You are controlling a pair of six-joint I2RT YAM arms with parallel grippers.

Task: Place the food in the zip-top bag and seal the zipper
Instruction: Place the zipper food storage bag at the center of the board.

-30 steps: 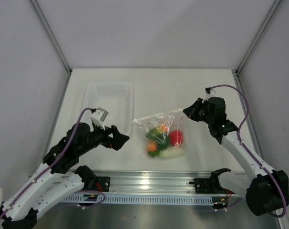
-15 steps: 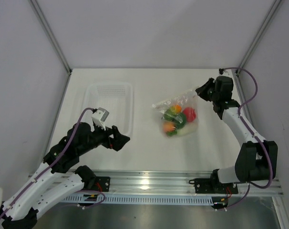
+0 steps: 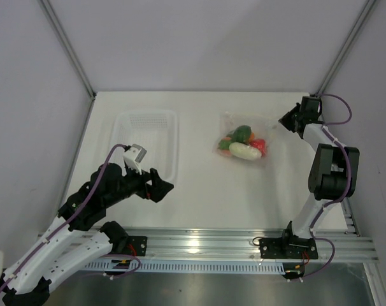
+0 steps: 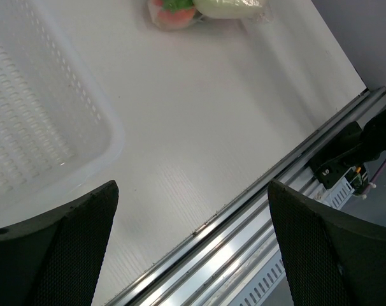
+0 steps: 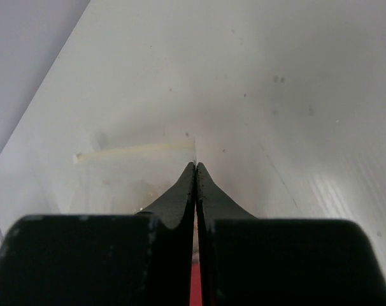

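Here, right gripper (image 3: 287, 121), closed, pinches the limp, slippery zip-top bag (image 3: 227, 120) by its zipper (image 5: 134, 152) edge, far-right on the table (image 3: 199, 191); toy food (image 3: 243, 151) weights it. Left gripper (image 3: 164, 185) gapes, empty.

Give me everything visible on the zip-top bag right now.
Clear, crinkly plastic: the zip-top bag has an edge raised off the table, right of the white tray, apart from it. Green, white, red and orange food sits bunched inside. The right gripper, shut, seems to pinch its far right edge. Whether the zipper is sealed cannot be told.
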